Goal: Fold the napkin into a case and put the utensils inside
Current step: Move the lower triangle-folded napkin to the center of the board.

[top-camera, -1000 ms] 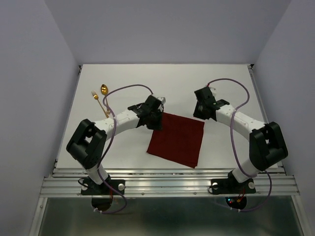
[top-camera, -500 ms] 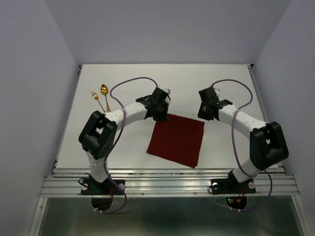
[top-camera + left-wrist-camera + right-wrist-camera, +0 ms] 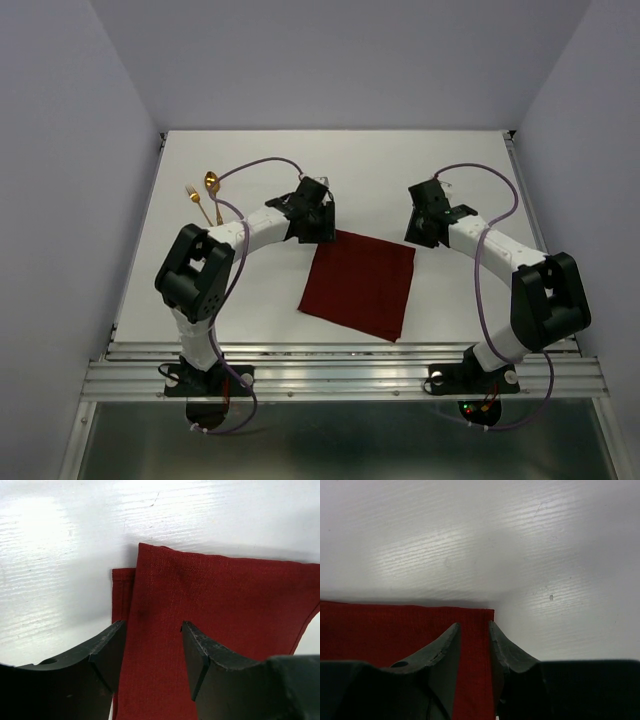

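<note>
The left gripper [image 3: 152, 652] is spread. Its two fingers [image 3: 107, 652] are well apart with nothing between them. It hangs just above the far left corner of the napkin [image 3: 225, 625]. In the left wrist view the cloth passes under the gap, and a narrow strip of a lower layer shows beside that corner. So, in my judgement, the napkin is already folded one time.

The right gripper [image 3: 474, 647] has its jaws only a little apart. It is over the far right corner of the napkin. The red cloth lies flat in the narrow gap, and I see no cloth lifted or pinched.

From both grippers the napkin lies toward the near edge of the table [image 3: 460, 160], in the middle between the two arms. It is almost square and a little turned. Its far edge runs from one gripper to the other, and its near right corner comes closest to the near edge. It has no clear long axis, so it is not yet a narrow case.

The coming move is, I think, the next fold, which must make the cloth narrower. Each arm has one far corner directly below it, so either can pinch by going straight down.

The spoon [image 3: 211, 182] and the fork [image 3: 197, 200] lie side by side near the far left corner of the table, well apart from the napkin. Their handles point toward the near edge. The left arm is the nearer one to them.
</note>
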Controlling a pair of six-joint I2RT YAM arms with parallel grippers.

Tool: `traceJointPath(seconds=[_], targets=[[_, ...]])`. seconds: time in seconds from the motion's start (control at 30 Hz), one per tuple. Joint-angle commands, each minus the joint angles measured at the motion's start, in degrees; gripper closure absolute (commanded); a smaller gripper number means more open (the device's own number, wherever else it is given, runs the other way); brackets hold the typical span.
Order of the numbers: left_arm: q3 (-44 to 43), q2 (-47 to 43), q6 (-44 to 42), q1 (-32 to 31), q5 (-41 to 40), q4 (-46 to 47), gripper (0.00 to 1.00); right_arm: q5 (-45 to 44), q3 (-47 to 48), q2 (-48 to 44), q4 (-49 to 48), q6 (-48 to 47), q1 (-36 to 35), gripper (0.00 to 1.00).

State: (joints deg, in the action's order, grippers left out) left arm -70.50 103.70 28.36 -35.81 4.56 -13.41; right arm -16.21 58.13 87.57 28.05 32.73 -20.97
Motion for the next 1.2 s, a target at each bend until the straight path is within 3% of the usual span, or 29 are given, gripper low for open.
traceJointPath(seconds=[0.0, 0.67, 0.87, 1.17], targets=[[-0.51, 1.15, 1.25, -0.31, -2.35, 1.81, 0.41, -0.67, -0.65, -1.7, -0.46, -0.56, 0.41, 0.65], [-4.47, 8.27, 1.61, -0.31, -6.49, 0.58, 0.49, -0.41, -2.23, -1.52, -0.72, -1.09, 2.08, 0.63], [-4.65, 9.94, 1.26, -0.31, -6.75, -0.13, 0.61, 0.03, -2.76, -1.61, -1.07, -1.09, 2.08, 0.63], [-5.09, 9.77, 1.0, -0.31, -5.79, 0.05, 0.92, 2.75, -3.9, -1.44, -1.68, -1.09, 3.74, 0.59]])
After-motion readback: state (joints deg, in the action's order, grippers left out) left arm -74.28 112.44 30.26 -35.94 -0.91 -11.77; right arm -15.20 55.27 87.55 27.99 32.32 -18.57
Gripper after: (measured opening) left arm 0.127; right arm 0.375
